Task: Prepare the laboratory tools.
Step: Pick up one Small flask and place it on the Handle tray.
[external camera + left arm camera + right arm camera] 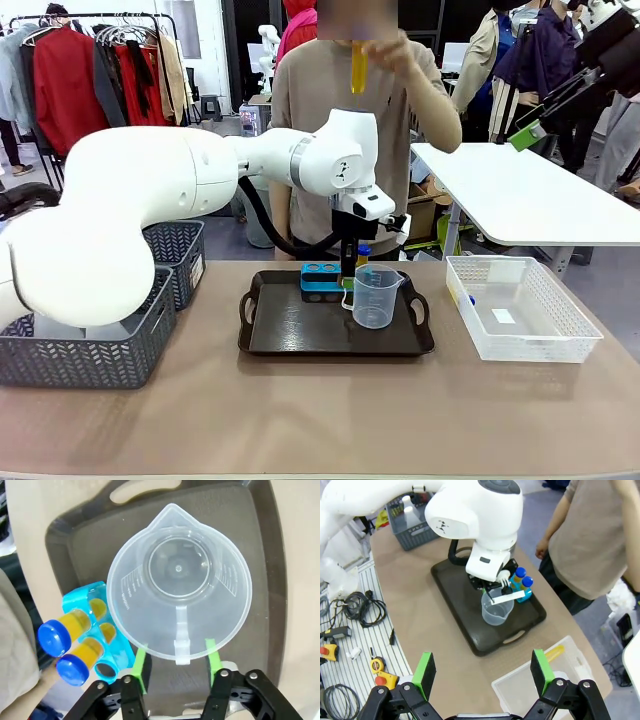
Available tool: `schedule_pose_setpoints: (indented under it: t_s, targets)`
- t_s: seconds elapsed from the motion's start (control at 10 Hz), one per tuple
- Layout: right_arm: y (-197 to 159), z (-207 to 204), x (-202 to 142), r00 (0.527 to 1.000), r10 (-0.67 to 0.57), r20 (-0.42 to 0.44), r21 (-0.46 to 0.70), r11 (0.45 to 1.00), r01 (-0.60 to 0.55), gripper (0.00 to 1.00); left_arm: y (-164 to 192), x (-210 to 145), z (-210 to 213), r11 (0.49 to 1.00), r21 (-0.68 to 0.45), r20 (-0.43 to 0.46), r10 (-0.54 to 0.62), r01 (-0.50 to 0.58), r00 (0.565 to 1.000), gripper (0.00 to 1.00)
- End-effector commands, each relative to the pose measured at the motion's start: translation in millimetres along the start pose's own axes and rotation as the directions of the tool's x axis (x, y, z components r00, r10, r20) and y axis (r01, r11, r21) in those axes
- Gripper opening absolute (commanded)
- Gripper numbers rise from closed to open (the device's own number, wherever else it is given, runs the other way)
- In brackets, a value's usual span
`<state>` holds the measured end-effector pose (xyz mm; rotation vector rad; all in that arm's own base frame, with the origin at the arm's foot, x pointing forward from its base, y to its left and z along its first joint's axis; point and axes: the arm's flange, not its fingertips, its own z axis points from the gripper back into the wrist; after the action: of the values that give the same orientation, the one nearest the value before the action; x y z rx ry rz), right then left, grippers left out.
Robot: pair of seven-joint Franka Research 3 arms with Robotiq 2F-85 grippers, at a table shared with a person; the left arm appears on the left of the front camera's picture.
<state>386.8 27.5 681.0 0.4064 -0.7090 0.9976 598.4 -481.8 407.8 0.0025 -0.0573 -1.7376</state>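
Front view, far left: two grey mesh baskets (60, 355) stood at 9 o'clock of the dark brown tray (290, 335), apart from it, one farther back than the other. The left arm (200, 175) crossed above them to the tray's far half and pointed straight down. The left gripper (349, 282) hung at 3 o'clock of the blue rack (320, 281), which sat on the tray near its 12 o'clock edge. The beaker (376, 298) stood upright on the tray at 4 o'clock of the rack, just beside it. Left wrist view: the gripper's green pads (140, 667) stood apart, one to each side of the beaker's handle (182, 640), with a gap showing on both sides, so the pincer was not closed on it. The spout lay at 12 o'clock and the handle at 6. Two racked tubes (75, 625), blue-capped with yellow-orange liquid, stood in the rack at 8 o'clock of the beaker. At the table's far side a person's hand (390, 50) held a raised tube (358, 68) upright, high above the tray. At 3 o'clock of the tray sat the white mesh basket (520, 330). In the right wrist view a lying tube (553, 653) rested inside it. The right gripper (484, 672) hung high above the table, pads spread wide, nothing between them.
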Motion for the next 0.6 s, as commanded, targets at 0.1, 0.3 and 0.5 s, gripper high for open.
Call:
schedule_pose_setpoints:
  t_s: [0.1, 0.3, 0.5]
  targets:
    - [-1.3, 0.5, 1.3, 1.000, 0.015, 0.026, 0.015, 1.000, -0.015, 1.00, -21.3, -12.6, 19.3, 1.000, 0.018, 0.015, 0.000, 0.000, 1.000, 1.00]
    - [-1.3, 0.5, 1.3, 1.000, 0.015, 0.026, 0.015, 1.000, -0.015, 1.00, -29.3, -15.8, 34.2, 0.999, 0.031, 0.014, 0.012, -0.013, 1.000, 1.00]
    - [-1.3, 0.5, 1.3, 1.000, 0.015, 0.026, 0.015, 1.000, -0.015, 1.00, -41.1, -27.3, 58.2, 0.998, 0.039, -0.002, 0.050, -0.050, 0.999, 1.00]
